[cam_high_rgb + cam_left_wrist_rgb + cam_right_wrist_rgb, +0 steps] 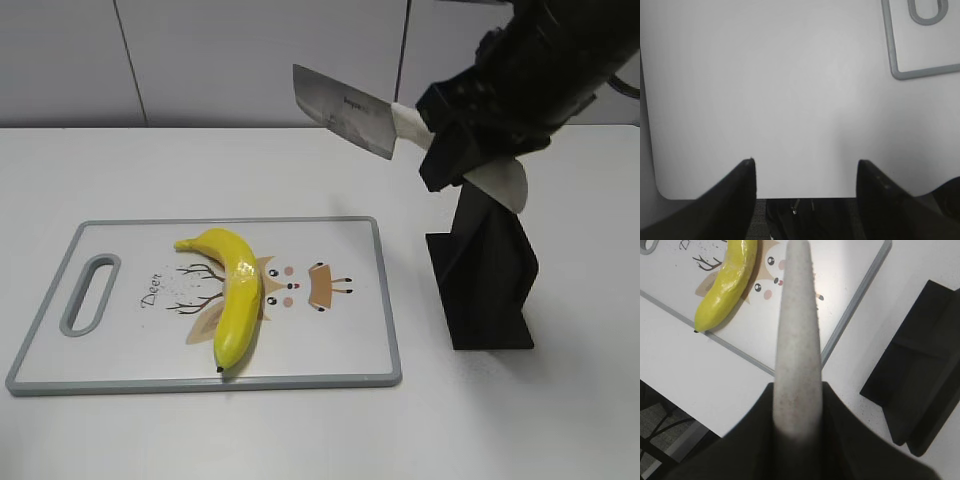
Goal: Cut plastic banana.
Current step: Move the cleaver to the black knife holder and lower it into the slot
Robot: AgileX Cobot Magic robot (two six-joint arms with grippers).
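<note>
Gripping a knife (345,111) by its pale handle, the right end effector (455,135) hovers above the worktop (300,440).
Banana (235,295) lies on the cutting board (340,340); left end effector (802,192) spread wide, empty.

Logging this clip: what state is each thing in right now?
Banana: whole, uncut, lying on the board.
Board: flat on the table.
Knife: raised in the air, clear of the board.
Knife stand: upright, empty.
Right tool: shut on the knife handle.
Left tool: open, empty.
</note>
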